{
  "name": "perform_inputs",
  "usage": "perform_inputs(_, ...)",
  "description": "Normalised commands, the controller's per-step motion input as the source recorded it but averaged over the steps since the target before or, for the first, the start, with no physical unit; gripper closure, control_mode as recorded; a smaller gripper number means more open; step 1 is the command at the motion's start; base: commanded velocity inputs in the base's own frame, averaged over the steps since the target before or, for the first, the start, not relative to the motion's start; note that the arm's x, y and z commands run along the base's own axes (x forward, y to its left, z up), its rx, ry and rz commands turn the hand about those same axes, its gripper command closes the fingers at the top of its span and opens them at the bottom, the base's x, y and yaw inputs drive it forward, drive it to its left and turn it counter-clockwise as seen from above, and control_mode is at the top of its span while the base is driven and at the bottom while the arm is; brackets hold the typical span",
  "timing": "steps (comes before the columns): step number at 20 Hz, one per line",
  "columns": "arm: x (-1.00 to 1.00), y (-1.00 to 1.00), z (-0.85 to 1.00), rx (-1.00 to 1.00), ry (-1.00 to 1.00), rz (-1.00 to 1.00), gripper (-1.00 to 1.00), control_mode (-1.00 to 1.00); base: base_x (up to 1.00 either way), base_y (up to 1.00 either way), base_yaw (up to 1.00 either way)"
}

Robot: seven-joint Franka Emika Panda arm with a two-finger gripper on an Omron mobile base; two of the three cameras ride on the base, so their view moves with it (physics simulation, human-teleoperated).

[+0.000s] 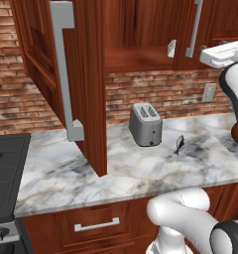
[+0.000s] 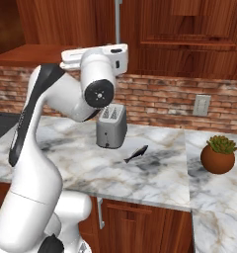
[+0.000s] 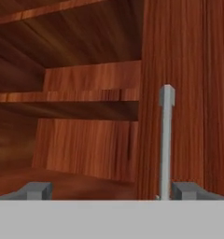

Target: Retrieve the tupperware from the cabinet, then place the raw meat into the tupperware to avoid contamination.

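Observation:
The cabinet (image 1: 141, 30) hangs above the counter with its left door (image 1: 89, 74) swung wide open toward me. My gripper (image 3: 113, 190) is raised to shelf height in front of it, open, with nothing gripped between its fingers. In the hand view I look into the cabinet's bare wooden shelves (image 3: 86, 95), with a vertical silver handle (image 3: 166, 140) on the door edge just right of centre. The tupperware is partly in view. The raw meat (image 1: 179, 144) (image 2: 136, 153) lies on the marble counter to the right of the toaster, well below the gripper.
A grey toaster (image 1: 146, 124) (image 2: 111, 127) stands on the counter (image 1: 141, 168) by the brick wall. A potted plant (image 2: 219, 154) sits at the right. A stove (image 1: 7, 173) borders the counter on the left. The open door's long handle (image 1: 65, 74) juts out over the counter.

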Motion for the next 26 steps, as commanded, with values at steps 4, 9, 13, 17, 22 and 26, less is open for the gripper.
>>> perform_inputs(4, 0.55, -0.12, 0.0, 0.0, 0.02, -0.01, -1.0, -1.0, 0.0, 0.0, 0.0)
perform_inputs(9, 0.64, -0.1, -0.04, 0.0, 0.01, 0.0, -1.0, -1.0, 0.0, 0.0, 0.0)
perform_inputs(13, 0.63, -0.15, -0.13, 0.0, 0.0, 0.0, -1.0, -1.0, 0.0, 0.0, 0.0)
perform_inputs(17, 0.63, -0.2, -0.09, 0.0, 0.01, 0.0, -1.0, -1.0, 0.0, 0.0, 0.0)
perform_inputs(22, 0.55, -0.02, -0.01, 0.0, 0.04, 0.0, -1.0, -1.0, 0.0, 0.0, 0.0)
perform_inputs(26, 0.58, 0.0, 0.0, 0.0, 0.05, 0.0, -1.0, -1.0, 0.0, 0.0, 0.0)
